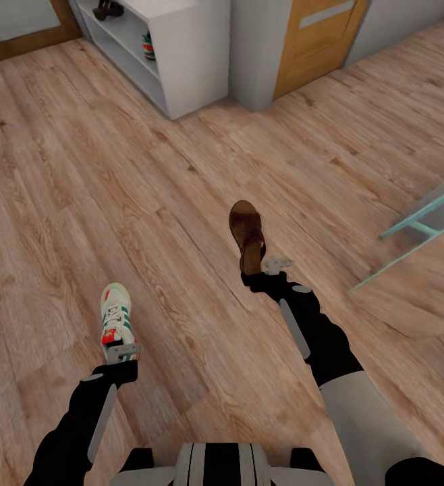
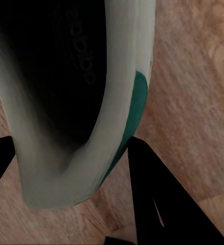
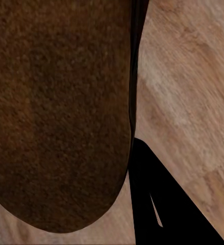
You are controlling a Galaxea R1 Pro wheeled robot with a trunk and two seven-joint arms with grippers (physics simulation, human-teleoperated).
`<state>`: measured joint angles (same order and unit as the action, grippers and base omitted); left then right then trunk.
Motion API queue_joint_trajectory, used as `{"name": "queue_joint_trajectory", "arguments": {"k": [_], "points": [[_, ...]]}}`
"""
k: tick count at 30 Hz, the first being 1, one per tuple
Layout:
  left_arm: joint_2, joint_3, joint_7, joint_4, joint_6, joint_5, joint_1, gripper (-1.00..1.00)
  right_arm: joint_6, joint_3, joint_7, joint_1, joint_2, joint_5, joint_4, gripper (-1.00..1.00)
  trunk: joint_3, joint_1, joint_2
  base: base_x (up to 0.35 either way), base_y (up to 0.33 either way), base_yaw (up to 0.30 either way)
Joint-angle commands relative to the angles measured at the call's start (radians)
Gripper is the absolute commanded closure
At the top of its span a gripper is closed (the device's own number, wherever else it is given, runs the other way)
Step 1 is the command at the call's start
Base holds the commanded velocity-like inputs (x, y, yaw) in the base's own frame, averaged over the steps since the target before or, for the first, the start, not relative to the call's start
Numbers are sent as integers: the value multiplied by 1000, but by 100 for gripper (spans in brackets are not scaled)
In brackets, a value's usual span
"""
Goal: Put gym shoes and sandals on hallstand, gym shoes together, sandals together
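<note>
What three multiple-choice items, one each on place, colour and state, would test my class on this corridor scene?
1. Where is the shoe rack?
A. far end, by the wall
B. under the stairs
C. behind the robot

2. The sneaker's side stripes are:
A. blue
B. green
C. black

3. The right pincer is:
A. empty
B. shut on the sandal
C. resting on the rack

Answers: 1 A, the rack stands against the far wall; 2 B, green shows in head and wrist views; 3 B, the sandal's heel sits in it.

In the corridor, a gym shoe (image 1: 116, 316) is held up at seven o'clock, a sandal (image 1: 247, 233) near centre — the hallstand (image 1: 175, 61) stands at eleven o'clock.
</note>
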<state>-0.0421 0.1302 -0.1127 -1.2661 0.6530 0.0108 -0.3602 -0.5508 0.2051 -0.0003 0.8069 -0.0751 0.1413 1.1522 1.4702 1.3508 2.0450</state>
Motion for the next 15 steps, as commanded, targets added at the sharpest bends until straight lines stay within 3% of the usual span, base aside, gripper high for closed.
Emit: {"name": "queue_joint_trajectory", "arguments": {"k": [1, 10, 15], "points": [[0, 0, 3, 0, 0, 5, 0, 100, 0, 0, -4, 0, 0, 4, 0, 100, 1, 0, 0, 336, 0, 276], [0, 0, 2, 0, 0, 5, 0, 100, 0, 0, -5, 0, 0, 6, 0, 100, 0, 0, 0, 336, 0, 281], [0, 1, 2, 0, 0, 5, 0, 100, 0, 0, -5, 0, 0, 6, 0, 100, -4, 0, 0, 329, 101, 278]]}}
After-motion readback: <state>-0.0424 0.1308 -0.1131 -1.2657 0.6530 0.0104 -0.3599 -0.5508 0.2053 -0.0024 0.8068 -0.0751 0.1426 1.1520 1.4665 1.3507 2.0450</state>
